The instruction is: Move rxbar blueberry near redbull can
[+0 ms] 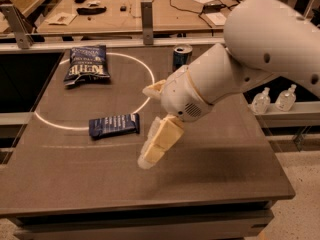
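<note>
The rxbar blueberry [114, 125] lies flat on the dark table, across the lower edge of a white circle. The redbull can [182, 55] stands upright at the table's back, its lower part hidden behind my arm. My gripper [148, 126] hangs just right of the bar, slightly above the table. It is open and empty. One tan finger [156, 143] reaches down and left, and the other [154, 88] shows as a short stub above it. The bar and the can are well apart.
A larger dark blue chip bag [87, 64] lies at the back left inside the white circle [146, 101]. Two small clear bottles [273, 99] stand on a ledge off the right side. A cluttered wooden bench [130, 14] runs behind the table.
</note>
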Available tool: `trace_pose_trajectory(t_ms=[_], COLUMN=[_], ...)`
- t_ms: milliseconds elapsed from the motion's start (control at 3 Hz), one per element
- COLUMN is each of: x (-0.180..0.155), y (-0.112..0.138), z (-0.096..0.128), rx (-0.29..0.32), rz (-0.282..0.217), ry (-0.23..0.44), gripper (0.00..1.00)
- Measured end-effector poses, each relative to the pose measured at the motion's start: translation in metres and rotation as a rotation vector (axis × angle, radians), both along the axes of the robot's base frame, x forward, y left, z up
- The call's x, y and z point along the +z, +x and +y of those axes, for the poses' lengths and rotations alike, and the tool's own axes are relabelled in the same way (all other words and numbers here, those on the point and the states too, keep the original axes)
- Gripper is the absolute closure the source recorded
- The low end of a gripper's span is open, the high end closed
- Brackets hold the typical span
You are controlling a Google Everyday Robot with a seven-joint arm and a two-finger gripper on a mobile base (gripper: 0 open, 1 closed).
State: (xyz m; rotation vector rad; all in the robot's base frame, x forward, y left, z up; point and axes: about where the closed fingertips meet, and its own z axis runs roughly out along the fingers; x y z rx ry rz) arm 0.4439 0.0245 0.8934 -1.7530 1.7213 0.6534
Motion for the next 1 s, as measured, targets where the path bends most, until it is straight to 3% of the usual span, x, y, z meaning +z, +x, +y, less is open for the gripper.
trace_pose_trajectory(t_ms=[667,1000], x=[-0.018,-0.02], y=[0.018,0.023], z=[0.047,0.06], rx=[0.025,0.031], rz=[0.032,0.025], ry=[0.09,0.094], gripper=[0.0,0.0])
